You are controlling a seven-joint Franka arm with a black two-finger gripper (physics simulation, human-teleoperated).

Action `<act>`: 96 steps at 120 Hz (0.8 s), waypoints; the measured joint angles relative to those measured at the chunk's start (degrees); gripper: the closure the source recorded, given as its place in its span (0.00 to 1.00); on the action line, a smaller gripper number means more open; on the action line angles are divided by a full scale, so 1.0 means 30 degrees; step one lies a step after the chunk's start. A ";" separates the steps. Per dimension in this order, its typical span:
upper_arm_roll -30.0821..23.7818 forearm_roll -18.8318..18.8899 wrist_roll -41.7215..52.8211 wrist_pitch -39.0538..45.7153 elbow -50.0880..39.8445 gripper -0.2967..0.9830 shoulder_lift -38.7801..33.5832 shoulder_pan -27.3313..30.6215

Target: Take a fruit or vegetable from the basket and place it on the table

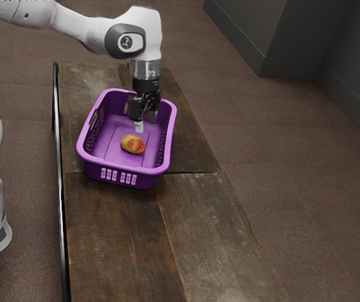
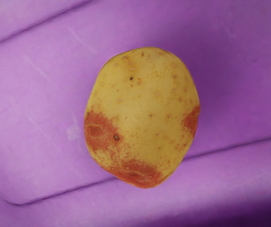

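Desk [image 1: 114, 245]: dark wooden boards, bearing the basket; bare board beside the basket offers a place to set the potato.
Arm [image 1: 82, 28]: white, reaching over the basket.
Basket [image 1: 142, 170]: purple plastic, upright, pierced sides; its walls probably call for a straight lift.
Pincer [image 1: 146, 121]: black, above the basket floor; fingers parted, nothing held, potato below.
Potato [image 2: 142, 113]: yellow, on the basket floor, apart from the walls. Likely firm and stiff, moderately light, hard to bruise; the rounded skin may roll or slip under an off-centre pinch.
Hold: across the narrower width, at the middle, fingers low enough to pass the widest part; the tapering ends would likely squirt free.
Red patches [image 2: 100, 132]: on the skin, perhaps slightly rougher; little effect on grip expected.
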 joint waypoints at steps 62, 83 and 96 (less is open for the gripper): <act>0.1106 -0.0369 0.0299 0.1080 -0.2470 0.23 -0.0791 0.0664; 0.1283 -0.0620 0.0848 0.2008 -0.2380 0.23 0.0794 0.0587; 0.1265 -0.0850 0.1165 0.2616 -0.2341 0.23 0.1292 0.0514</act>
